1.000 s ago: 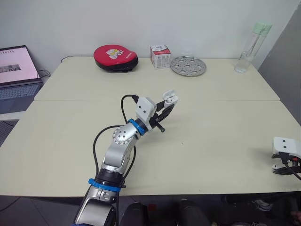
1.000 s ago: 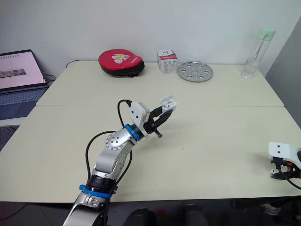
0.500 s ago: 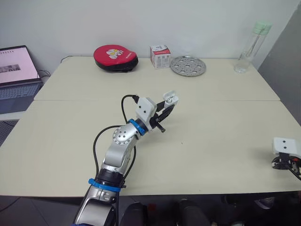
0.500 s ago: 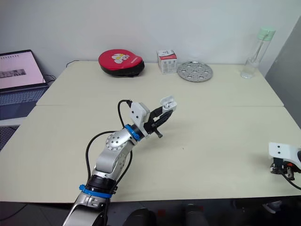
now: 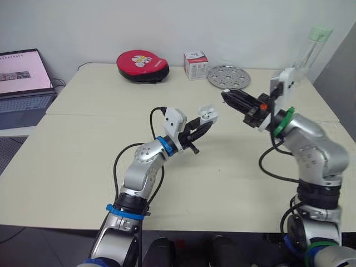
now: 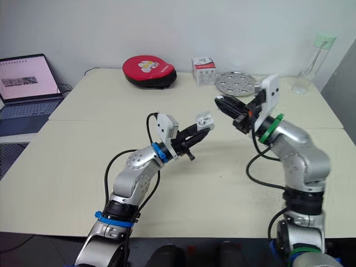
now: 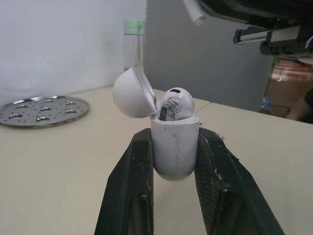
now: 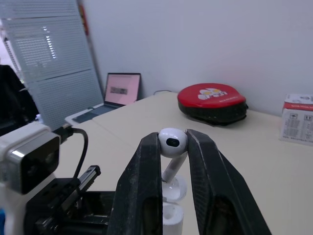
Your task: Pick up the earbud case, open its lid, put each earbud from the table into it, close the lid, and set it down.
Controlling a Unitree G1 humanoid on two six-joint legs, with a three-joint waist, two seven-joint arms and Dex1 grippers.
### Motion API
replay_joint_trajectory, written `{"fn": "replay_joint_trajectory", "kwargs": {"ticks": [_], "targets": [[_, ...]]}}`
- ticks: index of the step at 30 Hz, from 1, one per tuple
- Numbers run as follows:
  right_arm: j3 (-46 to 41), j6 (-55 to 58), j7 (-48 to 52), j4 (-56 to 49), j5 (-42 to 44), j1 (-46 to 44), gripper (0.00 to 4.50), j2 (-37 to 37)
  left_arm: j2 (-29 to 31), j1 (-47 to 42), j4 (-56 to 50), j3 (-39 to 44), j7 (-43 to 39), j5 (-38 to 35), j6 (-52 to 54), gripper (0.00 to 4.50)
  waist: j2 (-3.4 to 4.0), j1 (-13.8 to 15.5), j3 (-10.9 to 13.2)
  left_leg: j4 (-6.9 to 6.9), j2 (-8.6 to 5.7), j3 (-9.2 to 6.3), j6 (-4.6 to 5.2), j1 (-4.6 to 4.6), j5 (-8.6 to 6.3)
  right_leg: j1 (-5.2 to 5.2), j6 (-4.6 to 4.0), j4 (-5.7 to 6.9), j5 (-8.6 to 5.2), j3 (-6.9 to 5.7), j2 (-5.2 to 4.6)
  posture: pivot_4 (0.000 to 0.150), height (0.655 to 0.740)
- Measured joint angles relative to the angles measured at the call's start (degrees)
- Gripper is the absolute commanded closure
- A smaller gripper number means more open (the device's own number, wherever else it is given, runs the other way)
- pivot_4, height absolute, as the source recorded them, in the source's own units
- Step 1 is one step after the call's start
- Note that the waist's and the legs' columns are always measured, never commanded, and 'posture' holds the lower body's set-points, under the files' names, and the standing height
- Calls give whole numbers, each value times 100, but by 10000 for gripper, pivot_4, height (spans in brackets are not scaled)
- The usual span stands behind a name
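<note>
Left gripper (image 5: 203, 123) pinches the earbud case (image 7: 174, 149) by its sides (lid (image 7: 128, 93) flipped open, one earbud (image 7: 177, 100) seated inside). Right gripper (image 5: 227, 95) clamps a second earbud (image 8: 172, 140), stem pointing toward the case, near but apart. Both hang over the middle of the tabletop (image 5: 83, 144), away from its edges.

Office-like room: laptop (image 5: 22, 75), pale work tables (image 5: 83, 144), bare white wall (image 5: 167, 22)

Bright even room light, soft faint shadows across the table (image 5: 83, 144)
</note>
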Motion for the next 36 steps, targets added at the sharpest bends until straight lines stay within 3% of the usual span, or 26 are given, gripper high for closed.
{"fn": "replay_joint_trajectory", "kwargs": {"ticks": [15, 36], "targets": [[380, -493, -496, -319, -194, 662, 41181, -20, -26, -242, 0, -22, -167, -159, 199, 37539, 0, -113, 0, -3, 19, -1, 8, 11, -3, -1, 1, 8, -1, 3, 23, 1500, 7400], [716, -704, -496, -363, -211, 822, 41181, -181, -15, -180, 0, -95, -266, -147, 199, 37539, 0, -113, 0, -4, 18, 0, 8, 10, -3, -1, 5, 4, -4, 4, 23, 1500, 7400]]}}
